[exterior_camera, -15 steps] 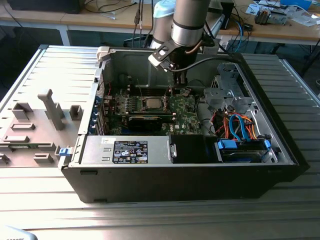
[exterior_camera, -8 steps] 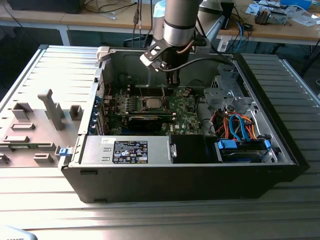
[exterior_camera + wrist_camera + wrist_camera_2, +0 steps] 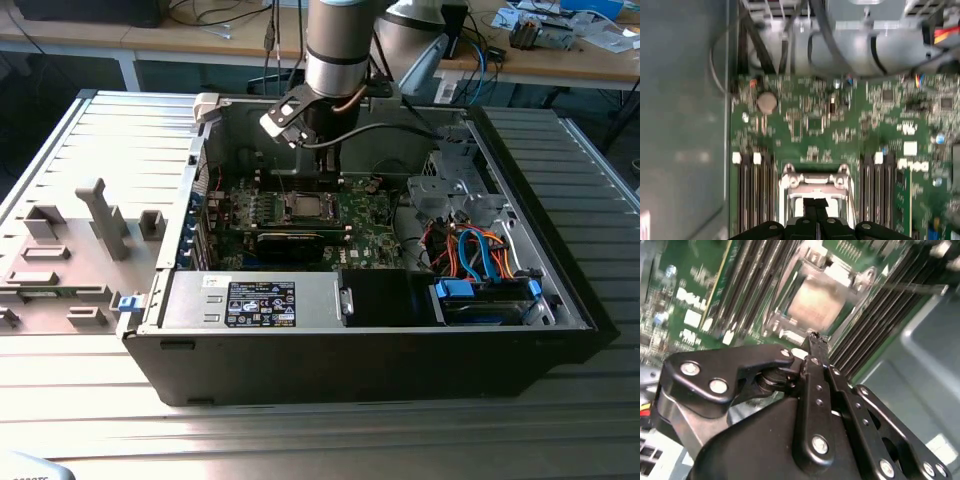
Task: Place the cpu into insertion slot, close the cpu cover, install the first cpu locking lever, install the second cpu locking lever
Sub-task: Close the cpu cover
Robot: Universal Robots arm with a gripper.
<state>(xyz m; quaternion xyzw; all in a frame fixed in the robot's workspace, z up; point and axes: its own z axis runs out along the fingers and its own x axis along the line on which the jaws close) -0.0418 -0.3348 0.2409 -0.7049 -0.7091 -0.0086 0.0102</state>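
The cpu (image 3: pixel 815 304) sits in the insertion slot (image 3: pixel 303 208), upper middle of the second wrist view: flat, dull, pale metal face, square. The cpu cover (image 3: pixel 839 274), a silvery stamped frame, looks lowered around it; whether it lies fully flat you can't tell. Claw (image 3: pixel 812 339) pressed together, pinching nothing, tips just beside the socket's near edge. Judgement: you're at the lever-latching stage. That calls for a narrow, steady push, kept clear of the green board (image 3: pixel 815 120).
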